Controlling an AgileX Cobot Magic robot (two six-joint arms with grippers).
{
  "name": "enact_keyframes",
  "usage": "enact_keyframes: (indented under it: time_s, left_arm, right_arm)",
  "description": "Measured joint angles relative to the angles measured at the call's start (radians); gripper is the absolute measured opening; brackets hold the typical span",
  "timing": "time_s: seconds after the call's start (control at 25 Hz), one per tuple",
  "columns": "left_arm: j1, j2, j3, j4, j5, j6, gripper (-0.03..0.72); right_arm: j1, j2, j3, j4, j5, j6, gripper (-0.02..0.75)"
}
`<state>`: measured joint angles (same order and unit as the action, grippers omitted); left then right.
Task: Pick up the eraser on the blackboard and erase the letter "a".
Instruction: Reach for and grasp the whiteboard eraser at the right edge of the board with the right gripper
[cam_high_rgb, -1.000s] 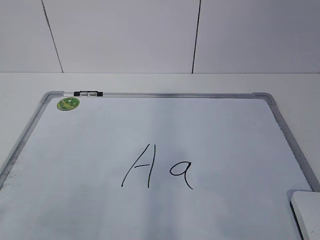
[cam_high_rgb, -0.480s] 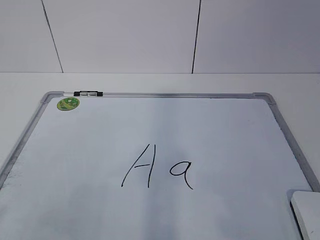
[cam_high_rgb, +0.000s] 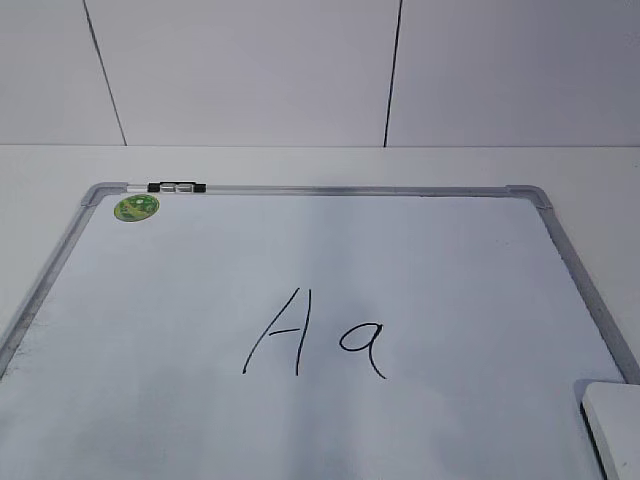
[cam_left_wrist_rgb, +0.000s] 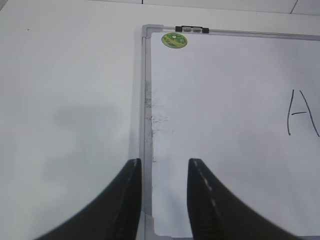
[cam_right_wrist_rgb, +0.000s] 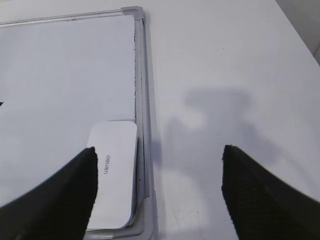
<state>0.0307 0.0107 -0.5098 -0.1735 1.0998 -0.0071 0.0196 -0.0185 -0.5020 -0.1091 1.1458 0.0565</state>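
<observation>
Nothing has shifted in the exterior view since the earlier frames: the board, the letters and the eraser corner lie as they did; the right gripper (cam_right_wrist_rgb: 159, 192) has its two dark fingers (cam_right_wrist_rgb: 60, 197) spread wide and holds nothing; the eraser (cam_right_wrist_rgb: 114, 172) lies just inside the left-hand finger, partly hidden by it, while the other finger hangs over bare table (cam_right_wrist_rgb: 225, 75) beyond the frame; the eraser is a white rounded block with small grey print on its top face, lying flat in the near right corner of the blackboard (cam_right_wrist_rgb: 60, 70), its long edge close along the grey frame; the left gripper (cam_left_wrist_rgb: 164, 200) has its fingers (cam_left_wrist_rgb: 127, 200) parted with a narrow gap and grips nothing, straddling the board's left frame edge; past these fingers a smudged patch marks the board near the frame, and farther off sits the round green sticker (cam_left_wrist_rgb: 174, 40) beside a black clip (cam_left_wrist_rgb: 192, 29); the letter "a" (cam_high_rgb: 362, 349), a black loop with a tail, stands intact beside the capital "A" (cam_high_rgb: 280, 333), well apart from the eraser
</observation>
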Motion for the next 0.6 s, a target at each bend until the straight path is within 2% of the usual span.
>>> enact_keyframes:
  time_s: [0.6]
  left_arm:
    - [0.0,0.0,0.0,0.0,0.0,0.0,0.235]
  right_arm:
    - [0.0,0.0,0.0,0.0,0.0,0.0,0.592]
